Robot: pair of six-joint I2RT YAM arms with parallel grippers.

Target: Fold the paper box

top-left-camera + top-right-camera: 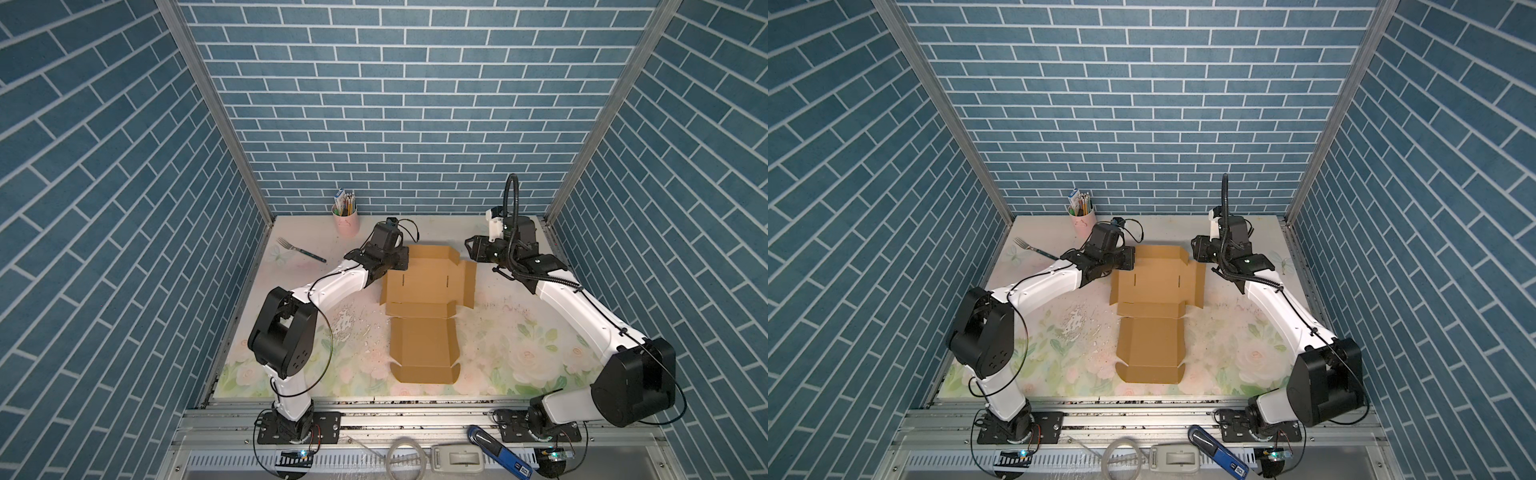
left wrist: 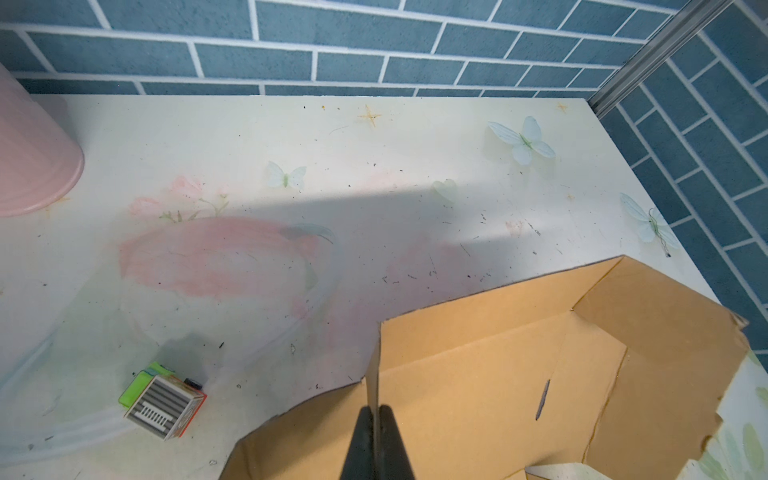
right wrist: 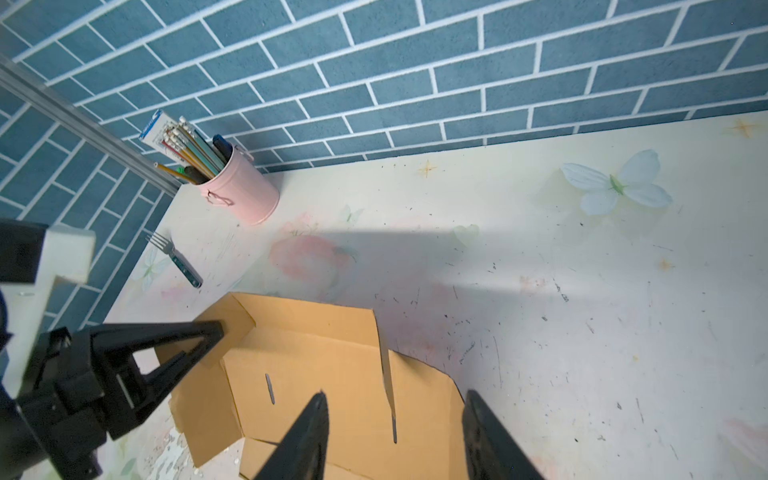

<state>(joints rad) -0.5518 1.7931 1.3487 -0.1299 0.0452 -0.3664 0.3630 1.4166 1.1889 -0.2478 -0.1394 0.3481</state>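
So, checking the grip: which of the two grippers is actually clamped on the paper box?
The left gripper: it is shut on an upturned flap of the paper box. The right gripper stands open, pinching nothing.

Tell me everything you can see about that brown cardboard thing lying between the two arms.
The paper box is a plain brown die-cut cardboard sheet, unprinted, creased into panels, with two short slits. It lies mostly flat on the floral table; only the flaps around its far panel stand up. The left gripper is shut on the left flap's edge; the right flap rises clear of the open right gripper, seemingly untouched.
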